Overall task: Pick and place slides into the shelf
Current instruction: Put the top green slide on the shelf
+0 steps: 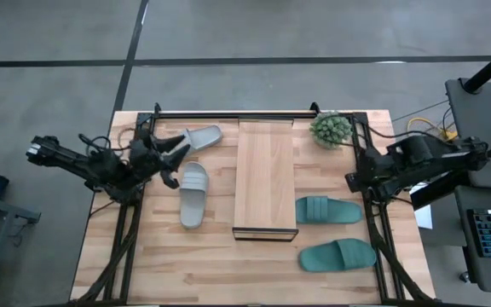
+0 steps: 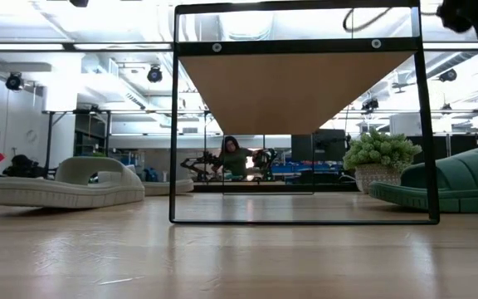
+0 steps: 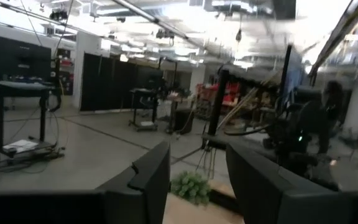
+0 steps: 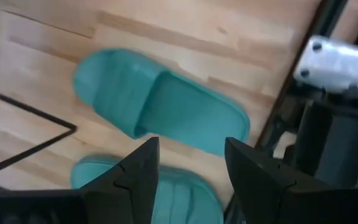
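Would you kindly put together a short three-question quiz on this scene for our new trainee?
1. True or false: a slide already lies on the shelf.
2. How many teal slides lie on the table?
3. Which gripper's camera looks down at teal slides: A left gripper, B right gripper?

Key: 1 false, the shelf top is bare. 2 two, on the right arm's side; the grey slides lie on the other side. 3 B.
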